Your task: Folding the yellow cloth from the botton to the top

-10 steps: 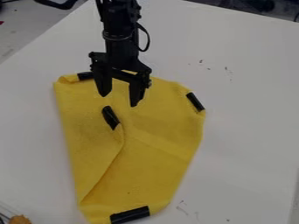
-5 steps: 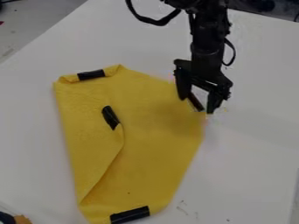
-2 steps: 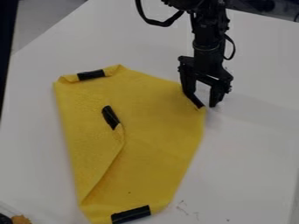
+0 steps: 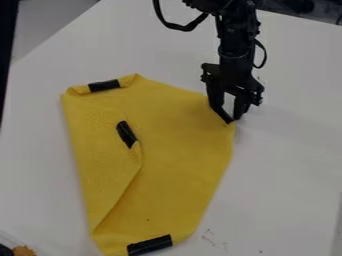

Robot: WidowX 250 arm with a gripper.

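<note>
Fingers (image 4: 242,104) closer together at cloth (image 4: 180,135) corner; white table (image 4: 287,170), grey floor (image 4: 50,22).

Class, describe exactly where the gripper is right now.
In the camera view, the gripper is right of centre, at the upper right edge of the yellow cloth, right by the black strip on that edge.

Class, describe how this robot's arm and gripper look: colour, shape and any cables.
The arm is black and slender, built from jointed segments. A thick black cable curves beside its upper part, and a thinner black loop bows out opposite. The gripper is black too, with small knobs on its sides.
</note>
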